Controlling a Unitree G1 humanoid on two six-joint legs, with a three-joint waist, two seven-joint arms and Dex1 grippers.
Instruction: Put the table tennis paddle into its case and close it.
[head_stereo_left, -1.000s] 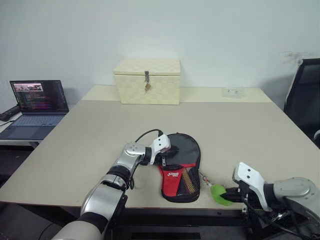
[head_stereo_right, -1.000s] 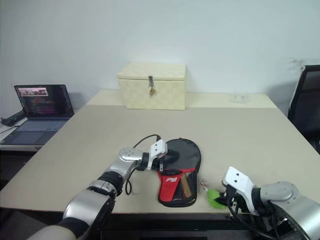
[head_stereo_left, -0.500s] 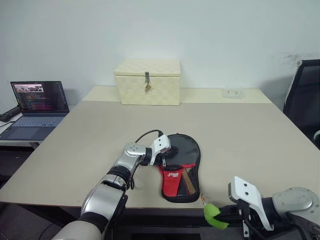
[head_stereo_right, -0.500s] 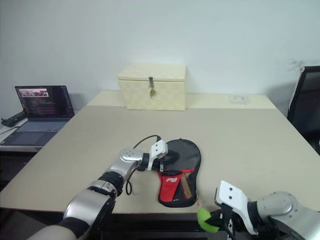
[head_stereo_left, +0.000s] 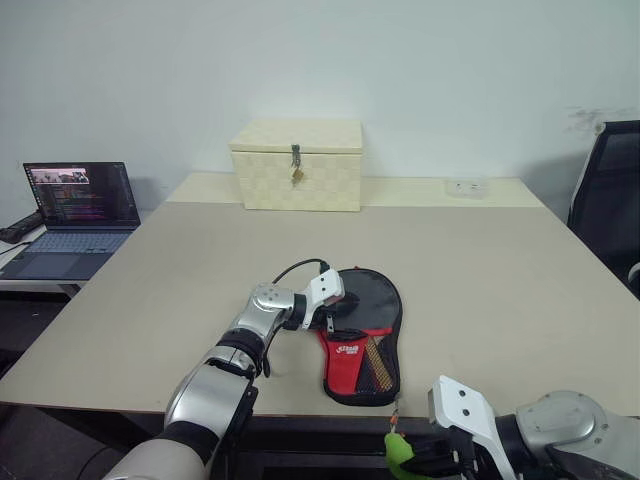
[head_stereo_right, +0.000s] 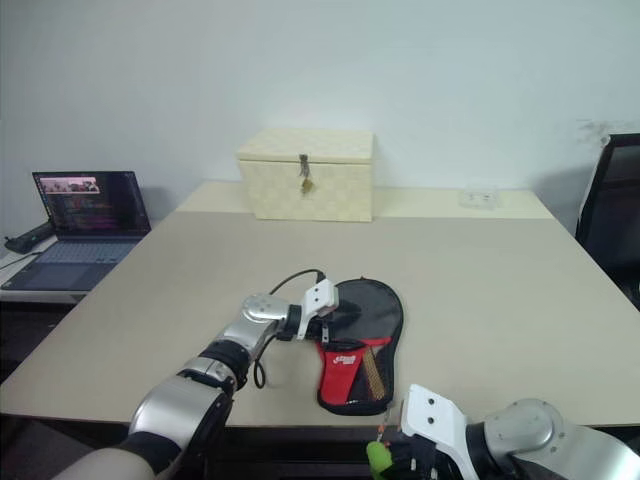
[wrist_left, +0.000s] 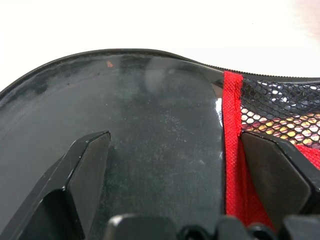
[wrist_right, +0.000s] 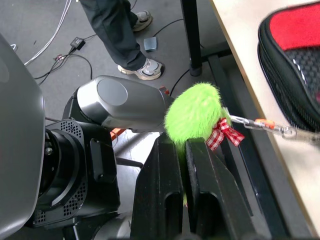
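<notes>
**Count of things on and around the table**

There is one black case (head_stereo_left: 365, 330), one green zipper tag (wrist_right: 194, 113), one cream box (head_stereo_left: 296, 165), one laptop (head_stereo_left: 70, 215), one office chair (head_stereo_left: 607, 200) and one person's legs (wrist_right: 120, 35).

Paddle (head_stereo_left: 362, 296) mostly inside case (head_stereo_left: 364, 345)

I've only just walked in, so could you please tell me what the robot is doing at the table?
It is closing a black and red paddle case lying near the table's front edge. The left pincer, open, rests on the case's black upper part. The right pincer is shut on the fluffy green zipper tag, held out past the table's edge, its short chain running back to the case.
</notes>
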